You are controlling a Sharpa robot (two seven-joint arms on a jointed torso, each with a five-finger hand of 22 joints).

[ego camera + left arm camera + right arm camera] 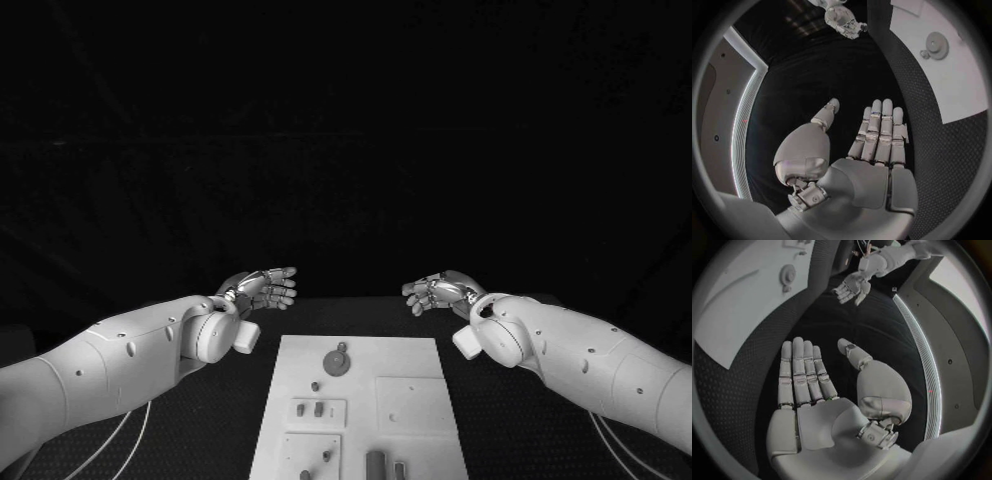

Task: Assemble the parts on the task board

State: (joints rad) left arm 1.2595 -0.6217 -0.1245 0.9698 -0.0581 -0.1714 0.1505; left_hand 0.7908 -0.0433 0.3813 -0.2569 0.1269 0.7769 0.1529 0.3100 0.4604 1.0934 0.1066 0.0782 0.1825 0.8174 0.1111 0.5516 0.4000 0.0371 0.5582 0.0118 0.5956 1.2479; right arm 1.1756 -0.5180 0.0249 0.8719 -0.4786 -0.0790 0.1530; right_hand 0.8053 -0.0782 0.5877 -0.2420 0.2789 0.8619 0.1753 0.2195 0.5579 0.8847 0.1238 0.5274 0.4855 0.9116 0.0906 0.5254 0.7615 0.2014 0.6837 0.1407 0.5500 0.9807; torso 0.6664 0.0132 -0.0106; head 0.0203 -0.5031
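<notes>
So the task board [361, 400] is seen lying flat in the middle of the black table [519, 420], running from near the robot away toward the far side. Both hands are held up past its far end, well apart from it, and nothing on the board is being touched.

The left hand [263, 289] is kept off the board's far left corner. In the left wrist view the hand [873, 145] is shown flat and empty, fingers [879, 125] stretched out straight side by side, thumb spread away from them. So it's open, nothing gripped.

Same story for the right hand [440, 292], parked off the board's far right corner. In the right wrist view the palm [817, 410] is laid open, fingers [801, 370] extended, thumb out to the side, nothing held. The two hands are faced toward each other with a clear gap between them.

On the board, a round disc part [338, 361] is seen near the far end, closest to the hands but still well apart from both. It also turns up in the wrist views [934, 45] [787, 275]. Nearer the robot, a couple of small parts [310, 409] are sat in a recessed panel, and two upright pegs [378, 465] are stood near the near edge. What the smaller pieces are exactly can't be made out.
</notes>
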